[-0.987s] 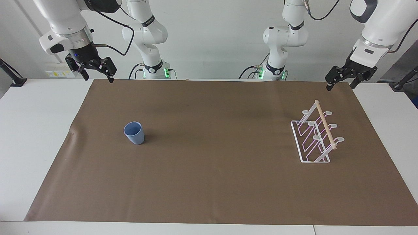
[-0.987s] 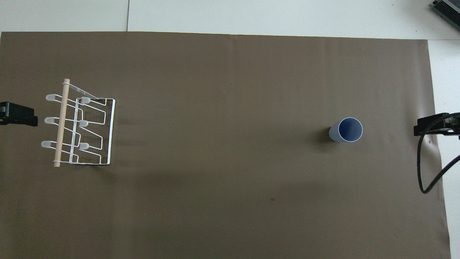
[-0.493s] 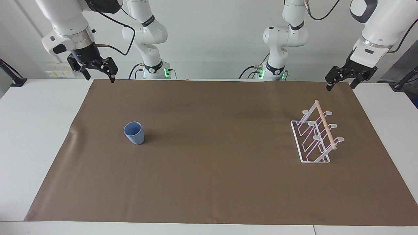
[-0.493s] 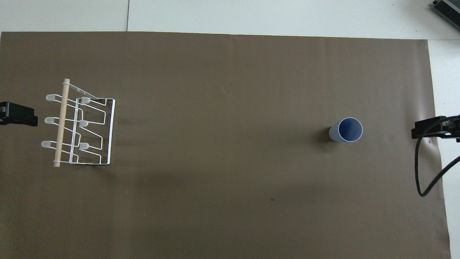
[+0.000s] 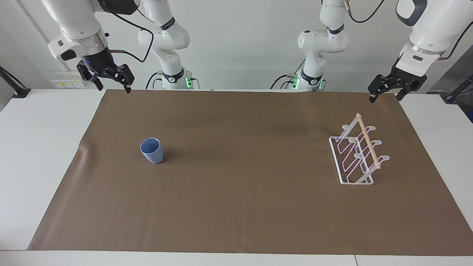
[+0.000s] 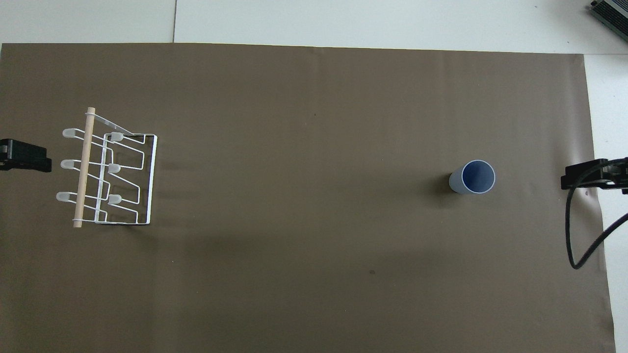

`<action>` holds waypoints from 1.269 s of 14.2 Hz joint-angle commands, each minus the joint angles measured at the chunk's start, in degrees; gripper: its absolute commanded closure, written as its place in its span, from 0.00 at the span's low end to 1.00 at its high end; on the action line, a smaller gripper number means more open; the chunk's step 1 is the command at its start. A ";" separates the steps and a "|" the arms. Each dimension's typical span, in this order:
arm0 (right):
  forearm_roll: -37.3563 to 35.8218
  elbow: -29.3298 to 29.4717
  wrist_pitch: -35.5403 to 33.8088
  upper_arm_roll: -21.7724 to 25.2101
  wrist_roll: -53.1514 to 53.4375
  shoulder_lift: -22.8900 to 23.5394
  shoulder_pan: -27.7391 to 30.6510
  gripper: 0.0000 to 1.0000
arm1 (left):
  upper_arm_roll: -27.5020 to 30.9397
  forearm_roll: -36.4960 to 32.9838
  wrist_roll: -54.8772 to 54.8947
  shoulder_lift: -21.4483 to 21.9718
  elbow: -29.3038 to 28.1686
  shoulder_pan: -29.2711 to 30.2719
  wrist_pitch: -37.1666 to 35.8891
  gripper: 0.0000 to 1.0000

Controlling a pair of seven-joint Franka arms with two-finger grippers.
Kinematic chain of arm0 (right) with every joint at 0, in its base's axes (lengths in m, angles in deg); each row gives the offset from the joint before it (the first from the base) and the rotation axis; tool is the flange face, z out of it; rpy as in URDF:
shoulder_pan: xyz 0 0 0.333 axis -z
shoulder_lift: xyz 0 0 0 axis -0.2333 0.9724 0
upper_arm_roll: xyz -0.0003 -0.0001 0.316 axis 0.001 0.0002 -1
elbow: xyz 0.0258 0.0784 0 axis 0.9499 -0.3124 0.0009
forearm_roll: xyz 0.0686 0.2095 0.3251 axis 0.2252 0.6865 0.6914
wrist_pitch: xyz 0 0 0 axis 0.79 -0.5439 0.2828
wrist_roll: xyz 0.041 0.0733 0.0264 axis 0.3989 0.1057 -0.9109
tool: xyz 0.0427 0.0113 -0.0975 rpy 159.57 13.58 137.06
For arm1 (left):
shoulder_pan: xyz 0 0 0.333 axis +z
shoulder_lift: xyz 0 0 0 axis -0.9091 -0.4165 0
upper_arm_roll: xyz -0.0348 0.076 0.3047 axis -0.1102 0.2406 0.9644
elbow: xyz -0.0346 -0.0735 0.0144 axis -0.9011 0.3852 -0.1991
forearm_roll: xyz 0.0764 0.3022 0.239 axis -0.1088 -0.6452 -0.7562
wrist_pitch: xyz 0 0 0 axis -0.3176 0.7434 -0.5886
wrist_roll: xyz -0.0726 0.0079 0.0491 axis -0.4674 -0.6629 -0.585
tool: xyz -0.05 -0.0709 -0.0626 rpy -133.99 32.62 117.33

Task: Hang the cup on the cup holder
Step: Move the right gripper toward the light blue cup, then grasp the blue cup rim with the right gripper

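A small light-blue plastic cup stands upright on the brown-covered worktop, well apart from the white wire cup holder. Left hand and right hand hover empty, fingers apart.

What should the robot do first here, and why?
Probably bring the right gripper down over the cup. The cup stands upright on the brown mat, untouched, at that arm's end; both grippers are open and empty, and the left gripper waits above the cup holder.

Left gripper raised, jaws apart, empty; right gripper raised, jaws apart, empty
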 commanded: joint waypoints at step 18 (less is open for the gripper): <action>4.67 -17.70 32.86 0.05 -14.12 11.89 0.74 0.00 | -0.02 -0.63 -0.63 1.55 -1.83 -0.07 0.45 0.00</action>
